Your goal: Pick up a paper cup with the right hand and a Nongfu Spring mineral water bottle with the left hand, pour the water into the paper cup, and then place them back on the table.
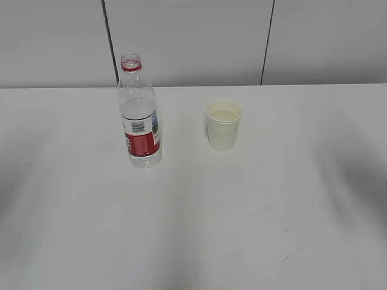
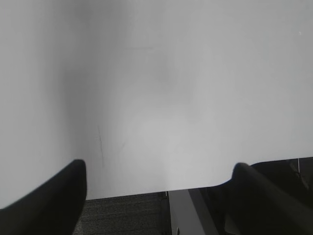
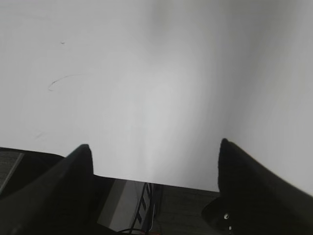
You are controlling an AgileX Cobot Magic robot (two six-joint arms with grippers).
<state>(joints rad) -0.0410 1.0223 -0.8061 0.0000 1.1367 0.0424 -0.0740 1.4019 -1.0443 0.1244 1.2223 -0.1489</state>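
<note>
The Nongfu Spring mineral water bottle [image 1: 139, 115] stands upright and uncapped on the white table [image 1: 193, 229], left of centre, with water in its lower half. The paper cup [image 1: 224, 125] stands upright to its right and holds clear water. Neither arm shows in the exterior view. In the left wrist view my left gripper [image 2: 159, 169] is open and empty over the table's near edge. In the right wrist view my right gripper [image 3: 155, 149] is open and empty, also over the table's edge. Bottle and cup are out of both wrist views.
A grey panelled wall [image 1: 193, 36] runs behind the table. Small dark scuffs mark the tabletop at the front right [image 1: 291, 260] and in the right wrist view [image 3: 61, 81]. Dark floor [image 2: 127, 215] and table frame show below the table edge.
</note>
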